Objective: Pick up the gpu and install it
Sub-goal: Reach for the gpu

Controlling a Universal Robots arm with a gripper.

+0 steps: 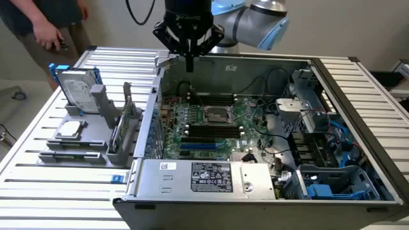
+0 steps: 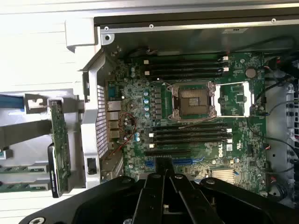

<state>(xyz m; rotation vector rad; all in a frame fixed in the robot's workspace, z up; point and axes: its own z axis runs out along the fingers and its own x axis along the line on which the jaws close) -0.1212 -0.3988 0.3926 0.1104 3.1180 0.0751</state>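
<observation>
Over the open computer case (image 1: pixel 255 211), noted tool (image 1: pixel 189 67) pinched fully narrow, holding nothing, above the motherboard (image 2: pixel 140 107). Located gpu (image 1: pixel 124 127) not yet gripped, standing on edge in grey rack (image 1: pixel 70 155) toward bench (image 1: pixel 45 191) edge at the exterior view's left, just beside the case; judged kept upright to present an edge for gripping.

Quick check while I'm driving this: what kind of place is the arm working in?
Most likely a robotics lab bench set up for PC assembly: an open computer case lies on a slatted metal table, with a grey parts fixture holding a hard drive beside it.
</observation>
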